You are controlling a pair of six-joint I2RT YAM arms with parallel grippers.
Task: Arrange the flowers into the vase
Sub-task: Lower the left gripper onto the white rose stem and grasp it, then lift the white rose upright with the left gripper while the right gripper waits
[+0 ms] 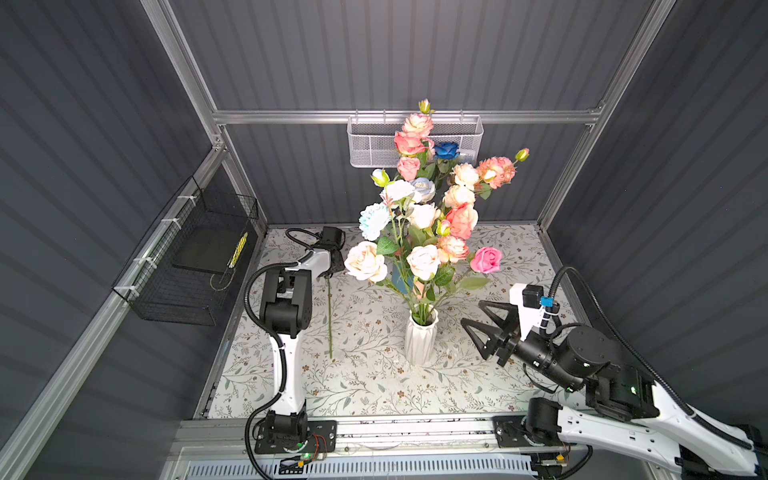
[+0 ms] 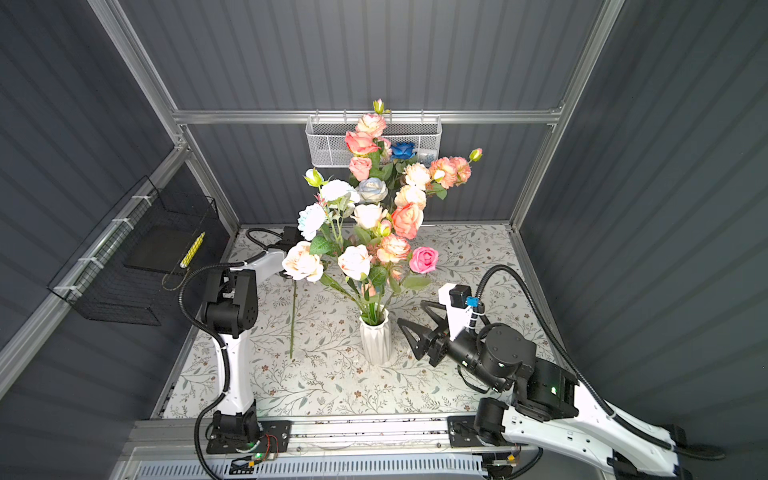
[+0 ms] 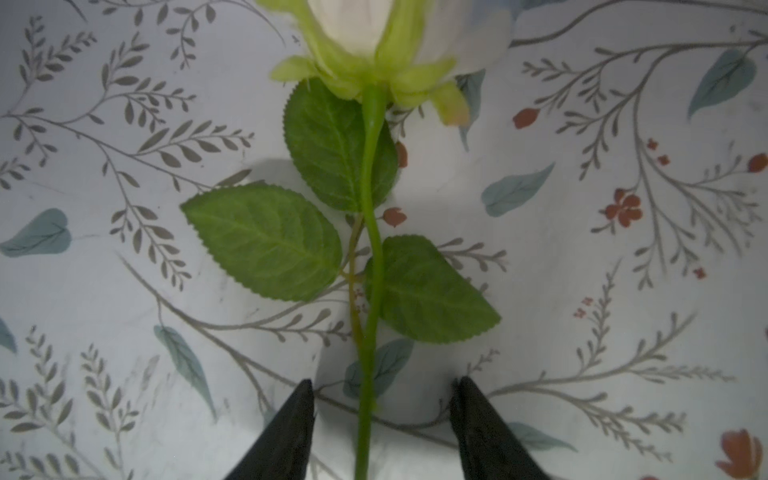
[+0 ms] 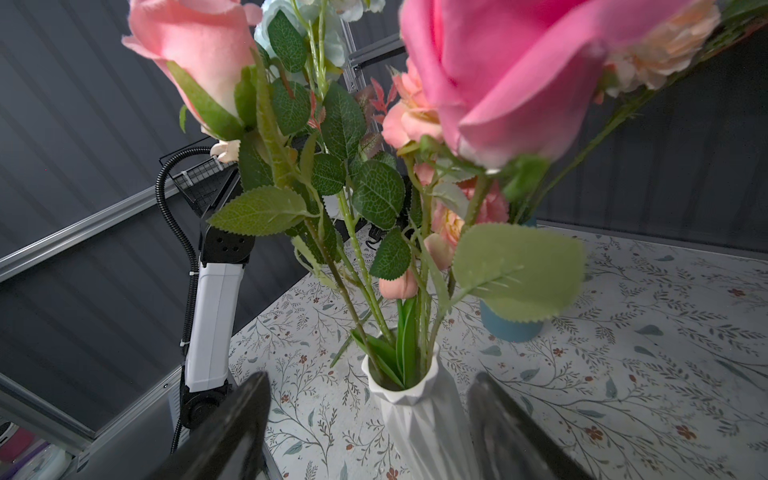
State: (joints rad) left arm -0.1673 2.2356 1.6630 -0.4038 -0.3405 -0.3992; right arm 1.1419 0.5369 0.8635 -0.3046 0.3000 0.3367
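1. L gripper (image 3: 382, 384): jaws spread, straddling the stem (image 3: 371, 257) of a cream rose (image 3: 374, 25). There is a gap on each side, so no pinch yet. It sits below the leaves, prob. so they don't foul the grip.
2. Rose lies flat on the table (image 1: 374, 395), left of the vase (image 1: 420, 338) and well apart from it. It is the only loose one seen.
3. R gripper (image 1: 471, 311): jaws spread, empty, just beside the vase and not touching. Likely stationed to steady the vase at insertion.
4. Flowers (image 1: 424, 216): mostly upright in the vase, fanned out. Some stems appear to run to a blue pot (image 4: 509, 328) behind it; can't tell which.
5. Judgement: pickup step, insertion still to come. Risk: crowded vase mouth, top-heavy load.
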